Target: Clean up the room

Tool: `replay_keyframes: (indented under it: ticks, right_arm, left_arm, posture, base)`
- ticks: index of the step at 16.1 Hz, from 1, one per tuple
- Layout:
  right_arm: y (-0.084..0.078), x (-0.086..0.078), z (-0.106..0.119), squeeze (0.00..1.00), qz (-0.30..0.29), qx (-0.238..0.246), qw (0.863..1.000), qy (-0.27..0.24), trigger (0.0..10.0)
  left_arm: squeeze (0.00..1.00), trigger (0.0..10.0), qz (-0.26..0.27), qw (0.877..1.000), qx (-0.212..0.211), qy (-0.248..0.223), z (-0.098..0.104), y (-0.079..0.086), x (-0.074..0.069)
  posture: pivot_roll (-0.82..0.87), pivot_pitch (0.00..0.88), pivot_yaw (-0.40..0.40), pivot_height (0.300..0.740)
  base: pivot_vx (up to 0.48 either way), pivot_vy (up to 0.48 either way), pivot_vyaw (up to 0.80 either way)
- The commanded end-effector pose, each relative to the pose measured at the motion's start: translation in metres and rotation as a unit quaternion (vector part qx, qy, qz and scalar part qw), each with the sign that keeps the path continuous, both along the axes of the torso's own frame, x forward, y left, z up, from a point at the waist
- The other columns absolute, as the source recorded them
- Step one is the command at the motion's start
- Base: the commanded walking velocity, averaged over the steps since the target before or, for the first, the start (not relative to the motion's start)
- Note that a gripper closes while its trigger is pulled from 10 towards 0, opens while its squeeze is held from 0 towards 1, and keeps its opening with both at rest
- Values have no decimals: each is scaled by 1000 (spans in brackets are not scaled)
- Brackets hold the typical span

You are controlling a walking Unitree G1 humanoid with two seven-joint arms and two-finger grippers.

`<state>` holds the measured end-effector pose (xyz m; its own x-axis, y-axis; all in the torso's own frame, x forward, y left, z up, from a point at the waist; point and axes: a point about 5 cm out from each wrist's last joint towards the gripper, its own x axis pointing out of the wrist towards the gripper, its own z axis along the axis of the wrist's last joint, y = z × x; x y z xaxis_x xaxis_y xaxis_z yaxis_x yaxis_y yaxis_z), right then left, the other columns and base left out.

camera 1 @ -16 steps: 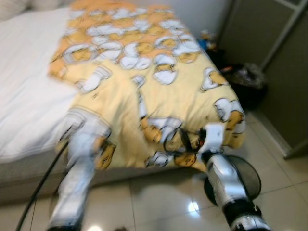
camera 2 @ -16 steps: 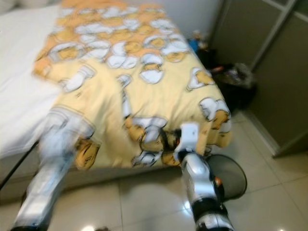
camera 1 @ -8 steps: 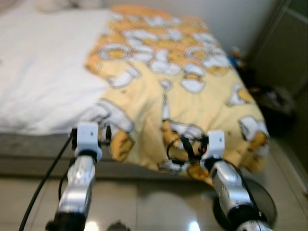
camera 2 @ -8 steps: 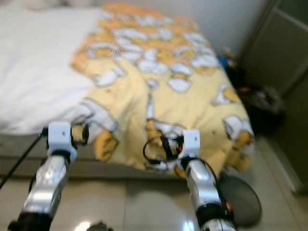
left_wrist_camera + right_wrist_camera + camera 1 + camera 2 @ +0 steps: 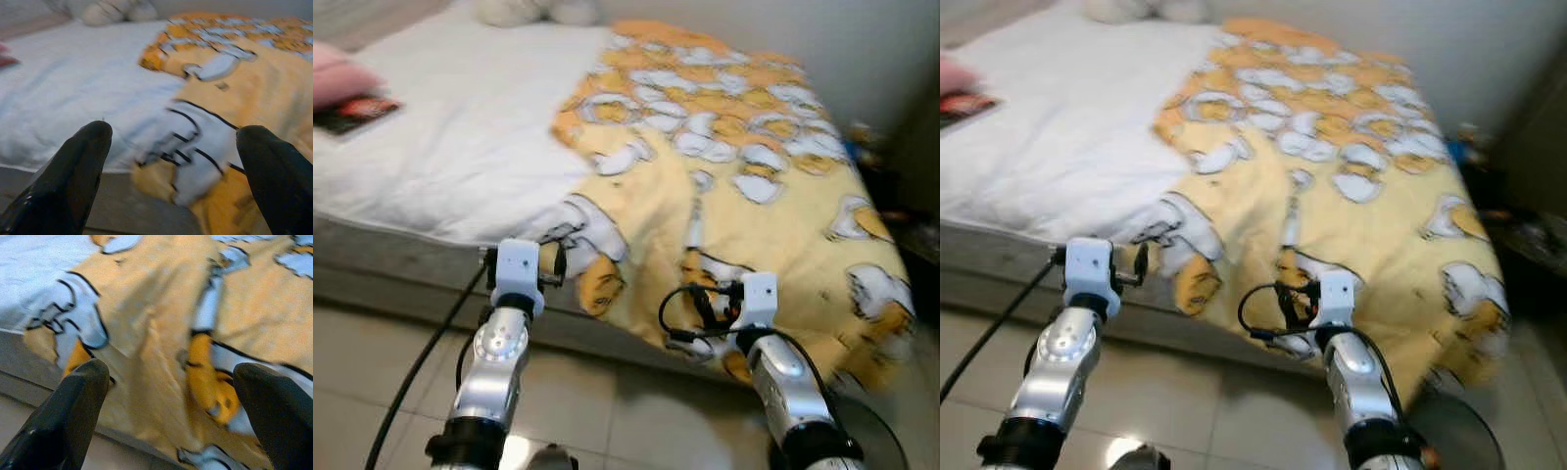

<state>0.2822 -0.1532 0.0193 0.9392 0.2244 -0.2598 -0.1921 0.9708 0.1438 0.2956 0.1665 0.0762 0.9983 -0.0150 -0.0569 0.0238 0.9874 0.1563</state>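
At the foot of a bed with a white sheet (image 5: pixel 440 147), the left pincer (image 5: pixel 171 166) hangs released, fingers wide, just short of the near corner of a yellow cartoon-print quilt (image 5: pixel 744 196) rumpled across the mattress ahead of it. The right pincer (image 5: pixel 168 406), likewise spread and empty, faces the quilt's overhanging edge just beyond its tips. The step in hand looks like the approach; next, each pincer likely needs to reach forward and close on the quilt's hem.

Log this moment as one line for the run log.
stage: facing bed edge | left hand: open, empty, near blanket corner | right hand: open, empty, before yellow blanket | white sheet: partly covered
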Motion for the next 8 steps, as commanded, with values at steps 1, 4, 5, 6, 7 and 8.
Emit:
replay_keyframes:
  ticks: [1, 4, 5, 6, 7, 8]
  right_arm:
    - [-5, 5, 6, 0, -12, -2, 1000, -10, 10000]
    - [-5, 9, 9, 0, -20, -3, 1000, -17, 10000]
    - [-5, 10, 10, 0, -22, -4, 1000, -19, 10000]
    - [-5, 10, 10, 0, -24, -6, 999, -20, 10000]
    - [-5, 10, 10, 0, -25, -7, 999, -20, 10000]
    - [-4, 8, 9, 0, -23, -6, 1000, -18, 10000]
  left_arm:
    - [0, 10000, -18, 1000, 5, -7, 5, -5, 7]
    - [0, 10000, -48, 999, 9, -6, 7, -7, 12]
    - [0, 10000, -49, 999, 7, -7, 7, -7, 14]
    - [0, 10000, -43, 999, -16, -1, 6, -4, 14]
    - [0, 10000, -37, 999, -29, 1, 5, -2, 14]
    - [0, 10000, -36, 999, -26, 2, 4, -1, 13]
  posture:
    - [160, 0, -81, 740]
    - [159, 0, -79, 740]
    - [157, 0, -78, 740]
    - [157, 0, -78, 740]
    - [153, 0, -75, 740]
    - [152, 0, -75, 740]
  base:
    - [480, 0, 0]
    - [480, 0, 0]
    - [480, 0, 0]
    - [480, 0, 0]
    - [480, 0, 0]
    - [480, 0, 0]
